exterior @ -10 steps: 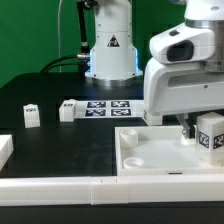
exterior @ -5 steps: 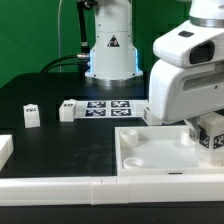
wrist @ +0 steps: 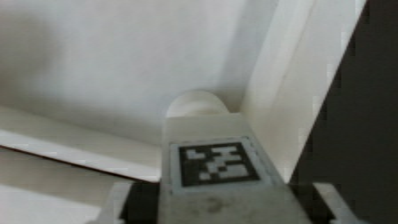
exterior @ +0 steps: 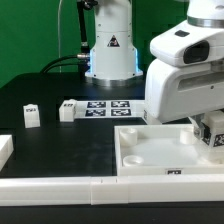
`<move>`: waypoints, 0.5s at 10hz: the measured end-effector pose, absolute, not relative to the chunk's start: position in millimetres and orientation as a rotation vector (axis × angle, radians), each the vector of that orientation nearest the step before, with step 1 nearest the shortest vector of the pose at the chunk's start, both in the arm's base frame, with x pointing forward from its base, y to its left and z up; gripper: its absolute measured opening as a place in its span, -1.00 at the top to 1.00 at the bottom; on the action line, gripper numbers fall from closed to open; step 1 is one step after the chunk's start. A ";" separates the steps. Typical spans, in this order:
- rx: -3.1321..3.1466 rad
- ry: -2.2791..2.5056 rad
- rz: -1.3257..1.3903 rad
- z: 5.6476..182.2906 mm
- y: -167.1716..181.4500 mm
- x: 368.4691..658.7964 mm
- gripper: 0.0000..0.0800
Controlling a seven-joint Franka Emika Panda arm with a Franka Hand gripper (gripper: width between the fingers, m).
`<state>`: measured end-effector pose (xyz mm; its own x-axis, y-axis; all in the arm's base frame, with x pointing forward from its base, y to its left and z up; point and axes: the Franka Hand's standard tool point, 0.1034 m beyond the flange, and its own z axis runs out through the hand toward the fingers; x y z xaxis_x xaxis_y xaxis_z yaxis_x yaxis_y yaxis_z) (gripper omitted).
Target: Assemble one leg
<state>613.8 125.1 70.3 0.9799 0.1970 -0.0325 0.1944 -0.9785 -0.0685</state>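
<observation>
My gripper (exterior: 212, 132) is shut on a leg (exterior: 215, 141), a small white block with a black-and-white tag, at the exterior view's right edge. It holds the leg over the right side of the large white tray (exterior: 150, 150), close to the raised rim. In the wrist view the leg (wrist: 215, 150) points down at the tray's inner corner (wrist: 107, 70), and the gripper (wrist: 222, 203) has a finger on each side of it. Whether the leg touches the tray floor is hidden. Two more legs (exterior: 31, 116) (exterior: 68, 110) stand on the black table at the left.
The marker board (exterior: 110, 106) lies behind the tray near the robot base (exterior: 110, 55). Long white bars (exterior: 60, 186) lie along the front edge. A white piece (exterior: 5, 150) sits at the far left.
The gripper with the leg has turned slightly. The other parts have not moved.
</observation>
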 end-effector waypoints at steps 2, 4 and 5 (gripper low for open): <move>-3.081 0.186 0.066 69.1 125.6 611.1 0.26; -3.056 0.505 0.056 68.9 125.8 612.3 0.26; -3.019 0.722 0.052 68.5 126.8 612.3 0.26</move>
